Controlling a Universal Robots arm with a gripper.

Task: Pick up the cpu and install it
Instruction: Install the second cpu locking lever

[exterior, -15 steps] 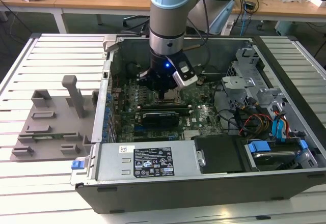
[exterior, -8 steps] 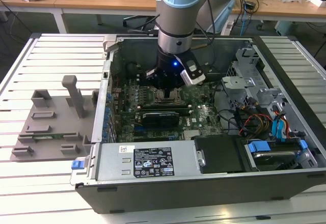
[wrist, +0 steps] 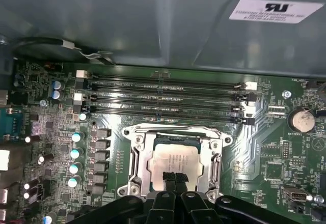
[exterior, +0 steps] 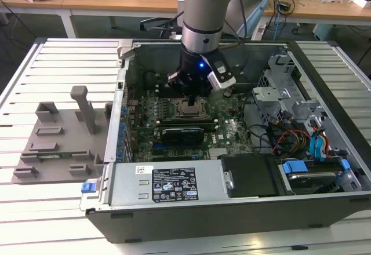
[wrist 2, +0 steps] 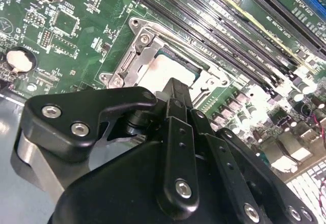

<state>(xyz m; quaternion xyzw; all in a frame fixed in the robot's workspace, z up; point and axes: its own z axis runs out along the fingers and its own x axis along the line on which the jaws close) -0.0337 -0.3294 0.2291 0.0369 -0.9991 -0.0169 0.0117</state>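
Small silvery square cpu [wrist: 175,162] sat seated in socket under the jaws, which were together, tips touching its top, likely pressing.

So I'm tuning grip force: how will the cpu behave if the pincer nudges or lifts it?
The cpu looks like a flat, rigid metal-topped square, so probably stiff and unlikely to roll or tip. Its smooth top may be slippery. Sitting within the socket frame under the pincer, it likely resists sideways pushes.
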